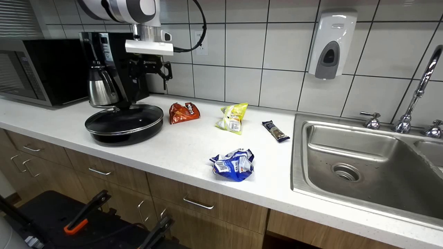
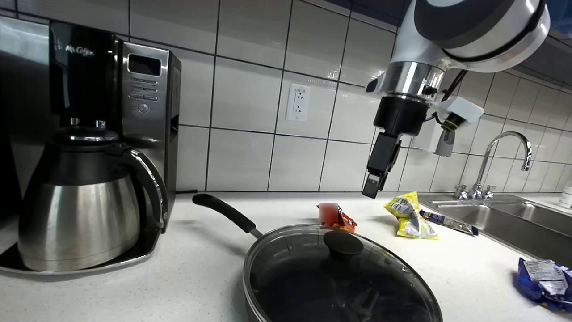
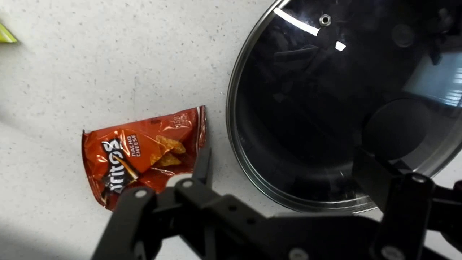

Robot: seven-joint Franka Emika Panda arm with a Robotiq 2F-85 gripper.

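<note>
My gripper (image 3: 283, 155) stands open above the counter with nothing between its fingers. In the wrist view, its left finger (image 3: 203, 166) overlaps the edge of a red Doritos bag (image 3: 144, 151), and the right finger (image 3: 373, 177) shows over a glass-lidded black pan (image 3: 232, 133). An exterior view has the gripper (image 2: 371, 185) well above the counter, touching nothing. The red bag (image 1: 184, 113) lies beside the pan (image 1: 131, 138), whose black lid knob (image 2: 343, 243) faces up. A yellow bag (image 1: 232, 118), a dark bar wrapper (image 1: 276, 131) and a crumpled blue bag (image 1: 235, 166) lie farther along.
A coffee maker with a steel carafe (image 2: 80, 219) stands by the tiled wall, next to a microwave (image 1: 65, 65). The pan's handle (image 2: 225, 211) sticks out toward the wall side. A steel sink (image 1: 298, 155) with a tall faucet (image 1: 418, 90) lies at the far end, under a soap dispenser (image 1: 334, 41).
</note>
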